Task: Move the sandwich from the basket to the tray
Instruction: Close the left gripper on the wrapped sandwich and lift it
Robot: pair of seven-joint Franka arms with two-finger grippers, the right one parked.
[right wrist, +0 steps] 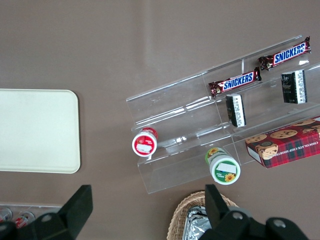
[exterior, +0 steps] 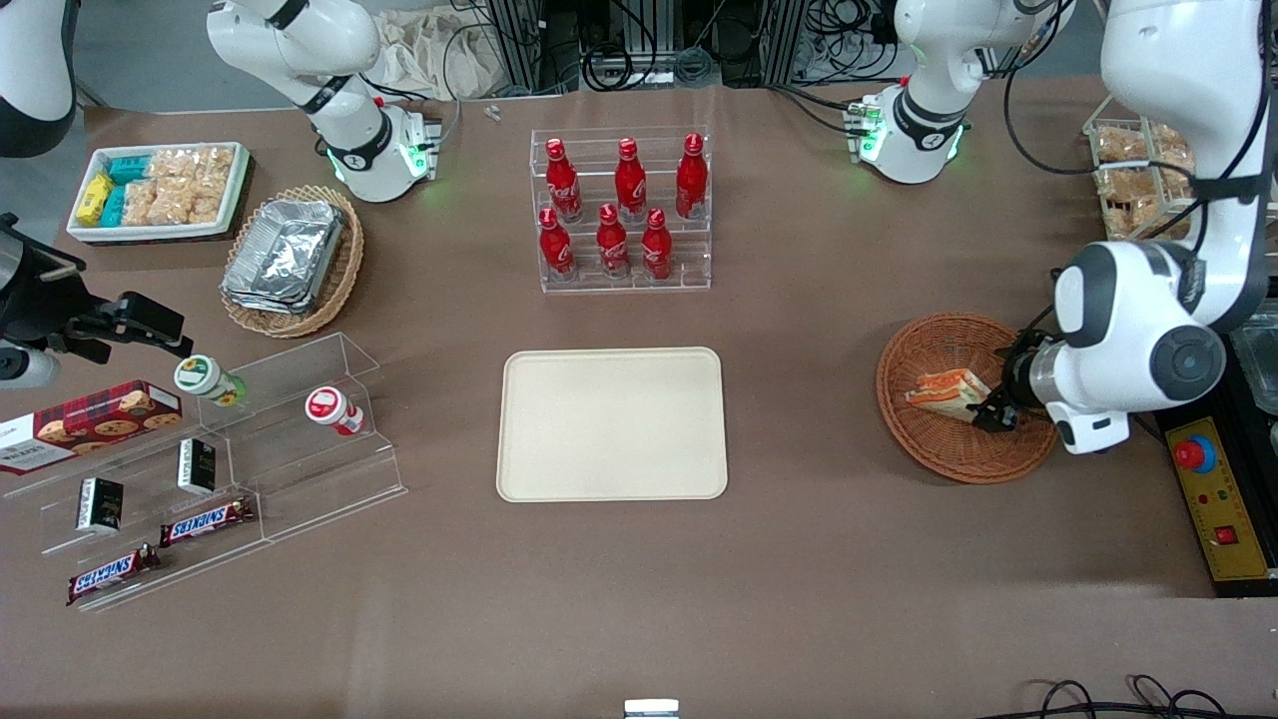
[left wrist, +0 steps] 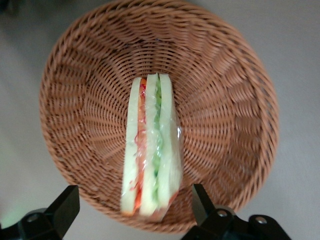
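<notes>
The sandwich [exterior: 947,387] lies on its side in the round reddish-brown basket [exterior: 958,454], which sits toward the working arm's end of the table. My left gripper [exterior: 994,413] hangs low over the basket, at the sandwich's end. In the left wrist view the gripper [left wrist: 134,207] is open. Its black fingers [left wrist: 202,200] stand on either side of the sandwich [left wrist: 150,150], clear of the bread, above the basket [left wrist: 225,100]. The cream tray [exterior: 612,424] lies bare at the table's middle and also shows in the right wrist view [right wrist: 35,130].
A clear rack of red bottles [exterior: 621,210] stands farther from the camera than the tray. A yellow control box [exterior: 1220,504] lies beside the basket at the table edge. An acrylic shelf with snacks [exterior: 200,469], a foil-tray basket [exterior: 292,258] and a white snack bin [exterior: 160,190] lie toward the parked arm's end.
</notes>
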